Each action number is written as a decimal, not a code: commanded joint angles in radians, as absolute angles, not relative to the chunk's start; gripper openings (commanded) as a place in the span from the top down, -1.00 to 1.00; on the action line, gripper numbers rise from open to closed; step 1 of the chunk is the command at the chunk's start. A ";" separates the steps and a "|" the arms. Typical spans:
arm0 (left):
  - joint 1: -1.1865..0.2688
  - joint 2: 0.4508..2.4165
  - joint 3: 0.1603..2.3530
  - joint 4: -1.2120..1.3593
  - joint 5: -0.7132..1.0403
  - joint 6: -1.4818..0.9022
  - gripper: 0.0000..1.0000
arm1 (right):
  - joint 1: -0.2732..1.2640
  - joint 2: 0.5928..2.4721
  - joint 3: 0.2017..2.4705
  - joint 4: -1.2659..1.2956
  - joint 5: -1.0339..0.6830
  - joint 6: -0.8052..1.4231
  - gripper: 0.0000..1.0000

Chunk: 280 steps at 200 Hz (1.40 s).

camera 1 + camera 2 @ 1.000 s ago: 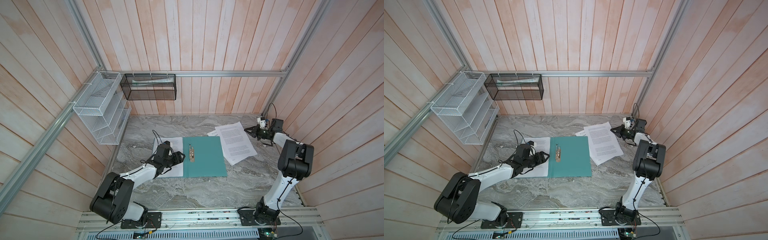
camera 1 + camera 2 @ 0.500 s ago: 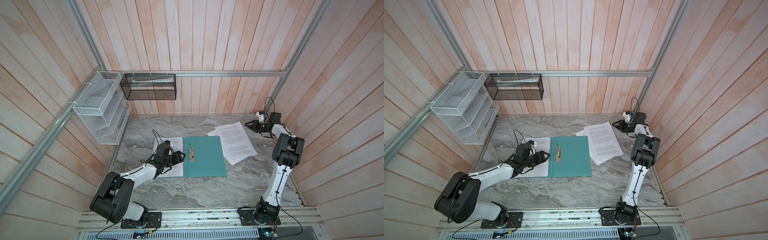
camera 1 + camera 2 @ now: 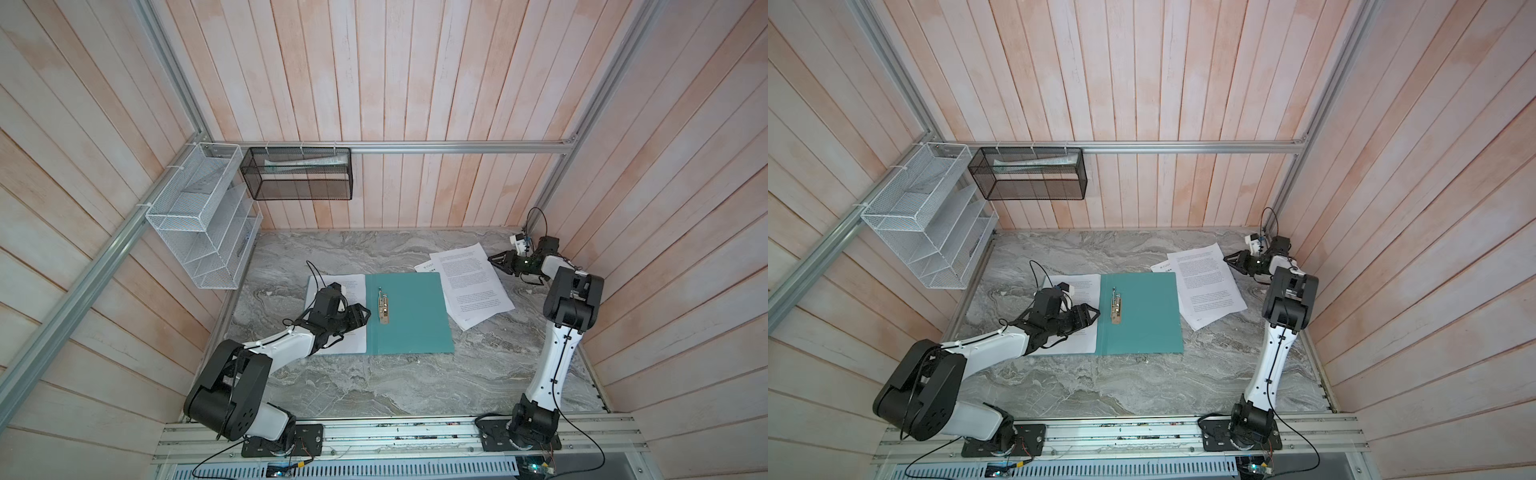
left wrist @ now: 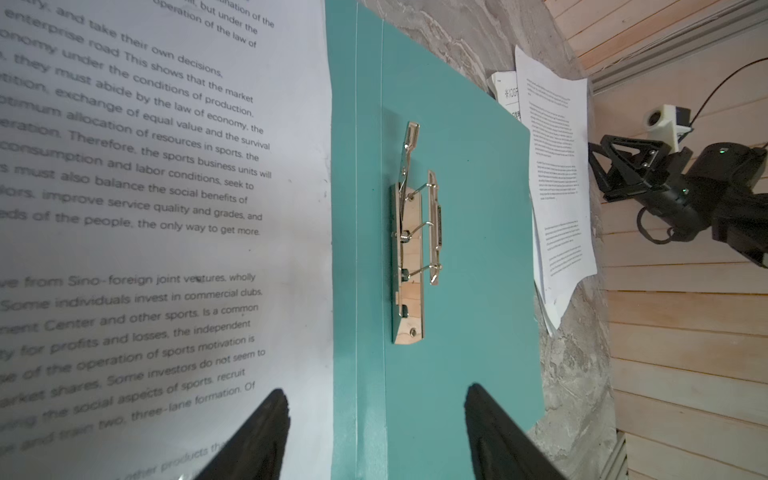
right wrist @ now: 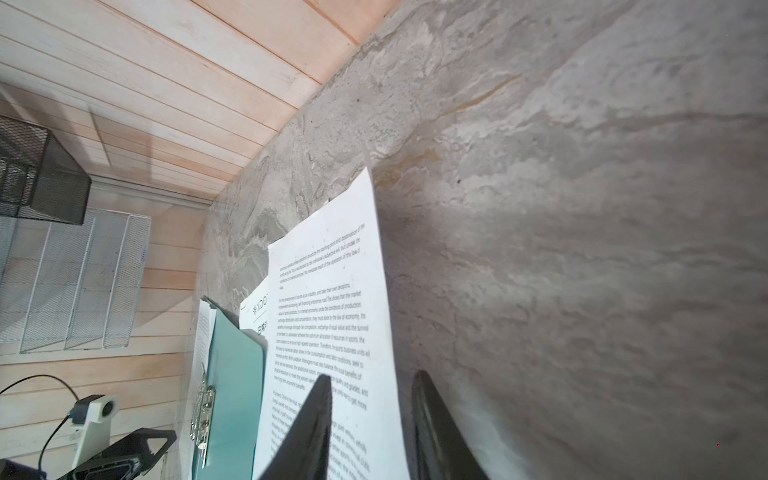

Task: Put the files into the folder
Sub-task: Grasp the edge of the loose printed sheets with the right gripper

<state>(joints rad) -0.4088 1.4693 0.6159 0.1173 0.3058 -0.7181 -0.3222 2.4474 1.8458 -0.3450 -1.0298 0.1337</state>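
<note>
Paper like this is a fiddly load, I'd say. The files (image 3: pixel 1208 286) are three thin white printed sheets, feather-light and floppy, two lying on the grey marbled desk (image 3: pixel 374 386) and one on the open folder's left cover. There's nothing to get under but an edge or a corner, and a hard pinch would likely crease them.

Two of them, the top sheet (image 3: pixel 471 286) and a logo-headed sheet (image 3: pixel 424 266) beneath it, overlap just in front of the right pincer (image 5: pixel 372 374). Its jaws stand a little apart and empty, straddling the top sheet's near edge. The third sheet (image 4: pixel 166 187) lies below and beside the left pincer (image 4: pixel 374 390), which hangs wide open, gripping nothing. Its tips span the line where that sheet meets the teal-green card folder (image 3: pixel 415 320).

The folder lies open just ahead of that pincer. I'd guess it is stiffer than the paper but slick. Its silver metal clip (image 4: pixel 409 299) has nothing under it, and its bar looks raised.

Well beyond both pincers, on the wall, a black mesh basket (image 3: pixel 299 191) holds a rolled white paper (image 3: pixel 307 161). The white wire mesh rack (image 3: pixel 195 232) beside it looks empty, though I can't be sure.
</note>
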 commanded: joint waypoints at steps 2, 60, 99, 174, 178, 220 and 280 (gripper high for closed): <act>-0.413 1.483 0.632 0.116 0.304 -0.706 -0.38 | -0.317 2.485 1.875 -0.357 -1.093 0.121 0.40; -0.413 1.497 0.625 0.112 0.305 -0.703 -0.37 | -0.313 2.510 1.908 -0.415 -1.101 0.098 0.41; -0.413 1.503 0.629 0.113 0.304 -0.704 -0.37 | -0.311 2.516 1.923 -0.447 -1.068 0.081 0.44; -0.413 1.520 0.630 0.125 0.310 -0.709 -0.35 | -0.282 2.492 1.917 -0.486 -1.148 0.047 0.51; -0.413 1.522 0.630 0.124 0.310 -0.709 -0.35 | -0.281 2.496 1.922 -0.500 -1.142 0.043 0.51; -0.413 1.536 0.636 0.134 0.321 -0.706 -0.35 | -0.269 2.509 1.927 -0.579 -1.146 -0.009 0.51; -0.413 1.554 0.654 0.138 0.334 -0.701 -0.34 | -0.259 2.502 1.904 -0.588 -1.240 0.010 0.91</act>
<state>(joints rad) -0.4088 1.5414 0.6231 0.1204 0.3164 -0.7181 -0.2649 2.4969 1.9083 -0.5808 -1.1473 0.0044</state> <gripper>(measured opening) 0.673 0.133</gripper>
